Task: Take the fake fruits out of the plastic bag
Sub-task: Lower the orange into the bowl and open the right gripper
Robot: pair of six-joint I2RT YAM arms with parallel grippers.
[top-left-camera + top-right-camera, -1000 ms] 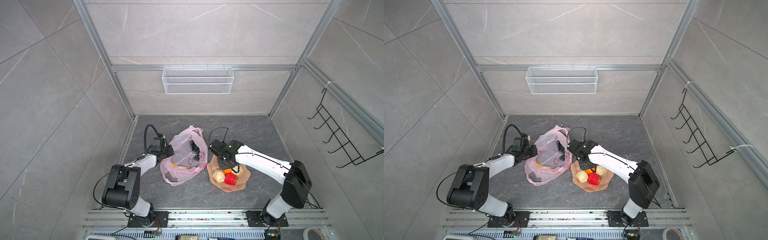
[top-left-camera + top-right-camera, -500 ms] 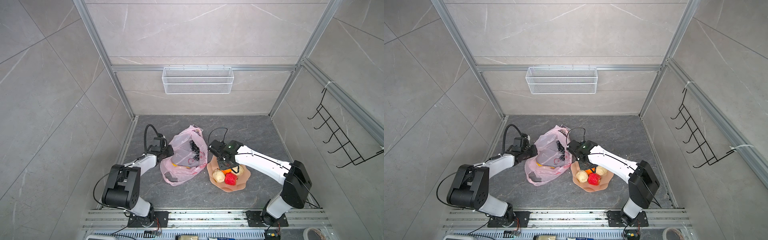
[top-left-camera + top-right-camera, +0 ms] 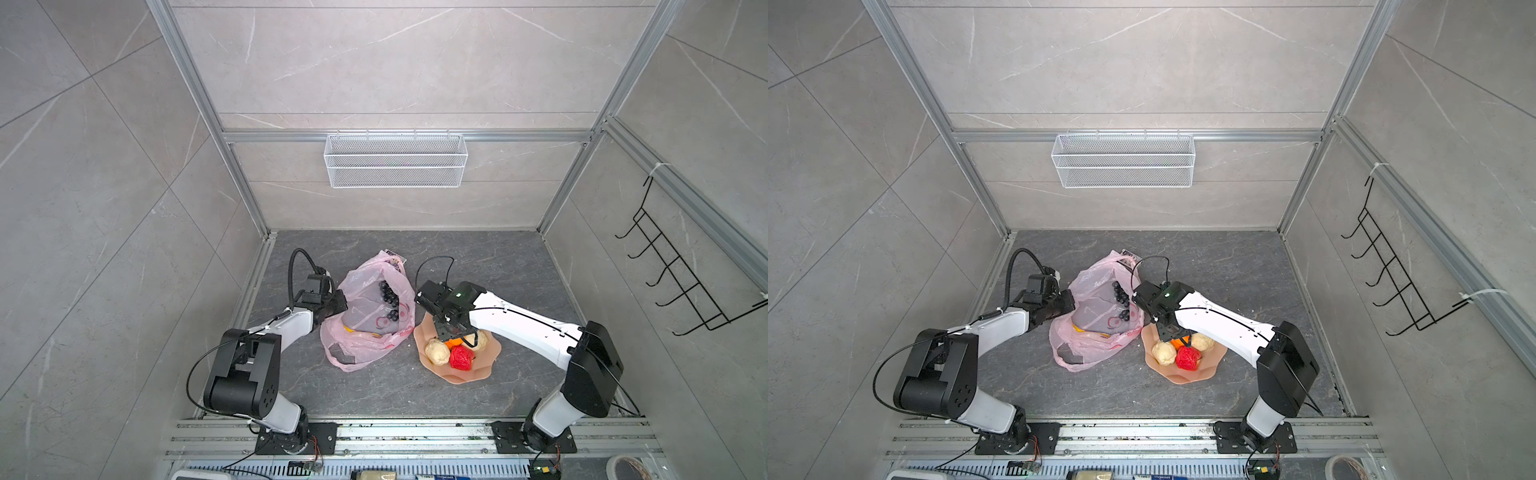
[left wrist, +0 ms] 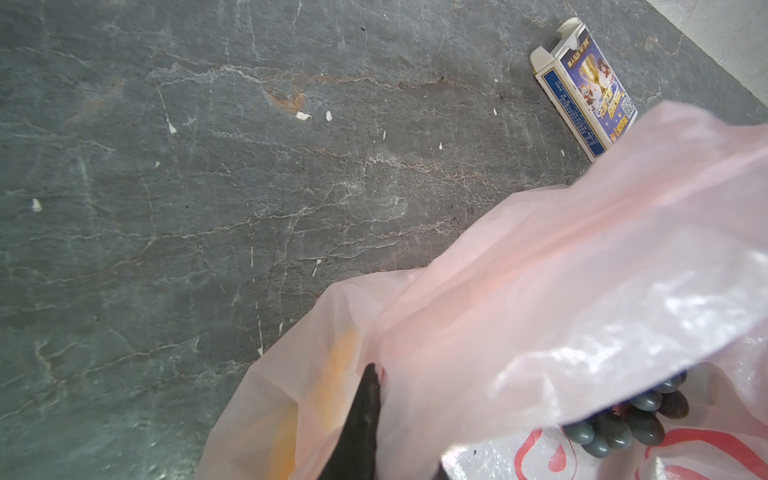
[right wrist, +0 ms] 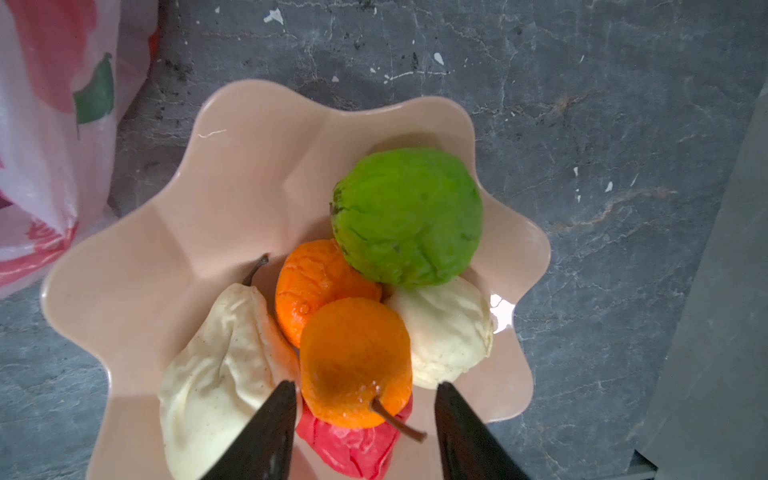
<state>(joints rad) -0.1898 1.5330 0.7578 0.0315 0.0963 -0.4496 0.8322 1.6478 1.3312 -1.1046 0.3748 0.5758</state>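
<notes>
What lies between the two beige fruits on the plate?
A stemmed orange and a plain orange, seen in the right wrist view.

Lab cell: alu frame (image 3: 270,136), tile walls (image 3: 395,62)

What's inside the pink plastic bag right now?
Inside the bag, a dark grape bunch shows; a yellow-orange shape glows through the film. Anything deeper is covered by folded plastic.

No word or number can be read anywhere. The small card box (image 4: 584,87) beside the plastic bag (image 4: 561,291) carries yellow characters, fine print and a QR code (image 4: 628,109), all too small to read. The bag's red print shows only shapes.
</notes>
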